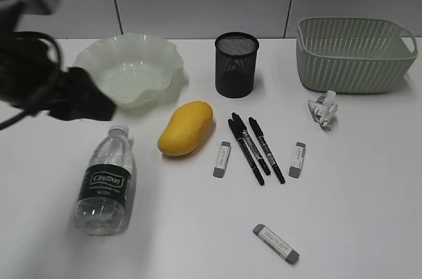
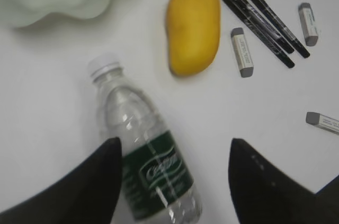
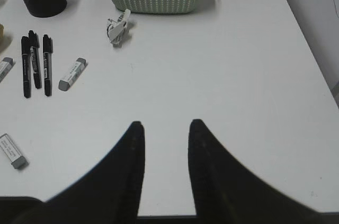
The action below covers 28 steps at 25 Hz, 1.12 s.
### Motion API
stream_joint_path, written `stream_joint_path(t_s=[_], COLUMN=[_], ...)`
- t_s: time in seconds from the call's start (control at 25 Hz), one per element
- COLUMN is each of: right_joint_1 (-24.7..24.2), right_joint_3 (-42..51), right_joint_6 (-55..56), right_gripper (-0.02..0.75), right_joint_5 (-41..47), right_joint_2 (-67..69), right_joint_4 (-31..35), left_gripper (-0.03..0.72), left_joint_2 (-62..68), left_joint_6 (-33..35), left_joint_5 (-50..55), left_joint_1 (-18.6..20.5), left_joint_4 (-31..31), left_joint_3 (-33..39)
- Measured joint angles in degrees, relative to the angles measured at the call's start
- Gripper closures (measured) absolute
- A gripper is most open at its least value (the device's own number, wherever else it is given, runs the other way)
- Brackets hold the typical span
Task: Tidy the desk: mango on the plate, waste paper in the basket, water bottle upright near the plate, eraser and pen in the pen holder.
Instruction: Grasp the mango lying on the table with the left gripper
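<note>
- None of the five tidying jobs looks done, judging by how things lie on the white surface (image 1: 369,213).
- Left to do: the mango (image 1: 186,128) lies on the surface at about 4 o'clock from the plate (image 1: 132,68), close to its rim but not on it; the plate holds nothing.
- The water bottle (image 1: 105,183) lies on its side, cap pointing toward the plate, at 6 o'clock from it.
- The waste paper (image 1: 322,110) sits just outside the basket (image 1: 353,55), at about 7 o'clock from it.
- Three pens (image 1: 256,148) lie side by side at 6 o'clock from the pen holder (image 1: 236,64); three erasers are scattered around them, one (image 1: 222,159) to their left, one (image 1: 297,159) to their right, one (image 1: 276,243) nearer the camera.
- The left tool (image 2: 175,181) hangs over the bottle's label end with its jaws spread wide and nothing held; both fingers are well above the bottle, not touching it.
- The right tool (image 3: 165,160) hovers over bare surface, jaws narrowly apart and empty, well away from the paper and pens.
- Nothing appears to block either tool; the mango lies near the bottle's cap and could be nudged when the bottle is stood up.
</note>
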Motion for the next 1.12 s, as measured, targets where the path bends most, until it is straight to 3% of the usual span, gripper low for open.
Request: stream_joint_path(t_s=[0.12, 0.24, 0.48, 1.0, 1.12], right_joint_1=[0.0, 0.0, 0.0, 0.0, 0.0], right_joint_3=[0.0, 0.0, 0.0, 0.0, 0.0], right_joint_6=[0.0, 0.0, 0.0, 0.0, 0.0], right_gripper=[0.496, 0.496, 0.496, 0.496, 0.497], right_joint_5=[0.0, 0.0, 0.0, 0.0, 0.0], right_joint_2=[0.0, 0.0, 0.0, 0.0, 0.0], right_joint_4=[0.0, 0.0, 0.0, 0.0, 0.0], left_gripper=[0.200, 0.139, 0.078, 0.083, 0.112], left_joint_2=[10.8, 20.1, 31.3, 39.9, 40.8], left_joint_6=[-6.1, -10.5, -14.7, -16.1, -16.1], left_joint_5=[-3.4, -3.5, -3.0, -5.4, -4.7], left_joint_1=[-7.0, -9.6, -10.5, -10.6, -10.6], left_joint_4=[5.8, 9.3, 11.9, 13.5, 13.6], left_joint_3=[-7.3, -13.7, -21.5, -27.2, -27.3])
